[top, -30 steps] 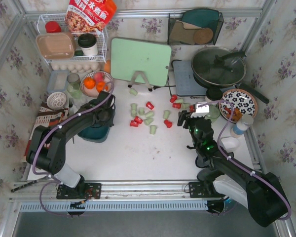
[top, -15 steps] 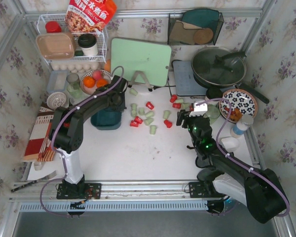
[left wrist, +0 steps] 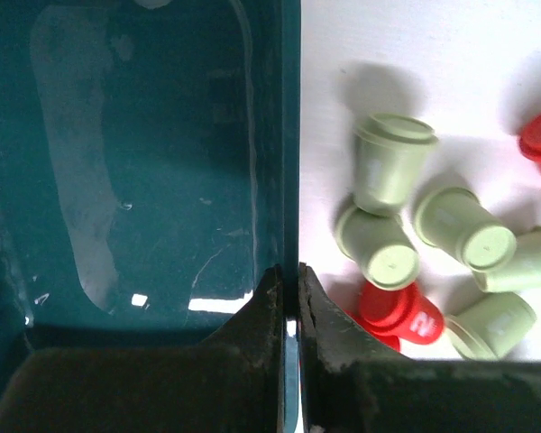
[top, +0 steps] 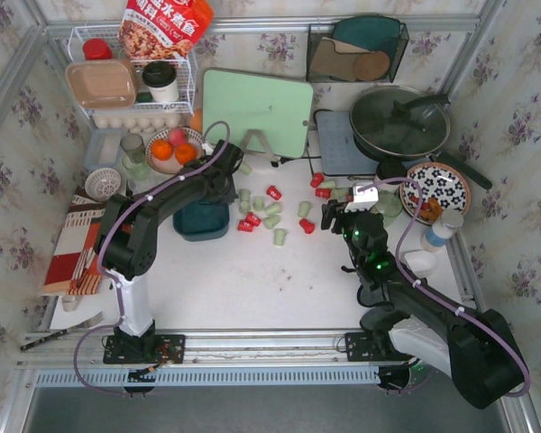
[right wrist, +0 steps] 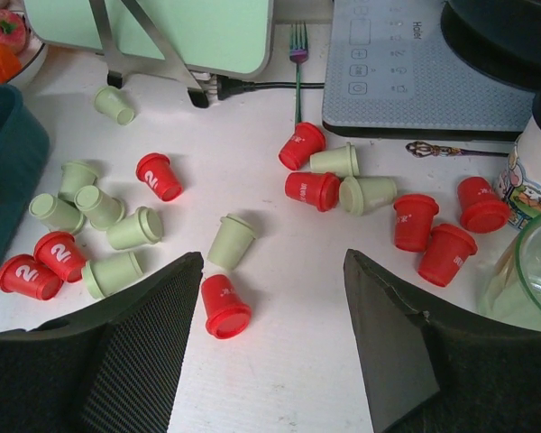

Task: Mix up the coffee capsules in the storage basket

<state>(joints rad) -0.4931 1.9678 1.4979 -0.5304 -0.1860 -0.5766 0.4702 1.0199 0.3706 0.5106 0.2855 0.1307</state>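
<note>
The coffee capsules (right wrist: pixel 230 242) — light, stiff, quick to roll — lie scattered on the desk (top: pixel 252 280) beside the storage basket (left wrist: pixel 144 162) whose rim your left pincer (left wrist: pixel 290 280) pinches; your open, empty right pincer (right wrist: pixel 272 257) should grip their sides.

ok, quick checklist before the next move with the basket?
1. Left tool shut on the basket wall: ok.
2. Right tool open and empty: ok.
3. Capsules inside the basket: not ok. All those in view lie on the table, and none shows in the visible part of the basket.
4. Gap between the basket wall and the nearest capsules: ok.
5. Grip firm enough to drag the basket: cannot tell.
</note>
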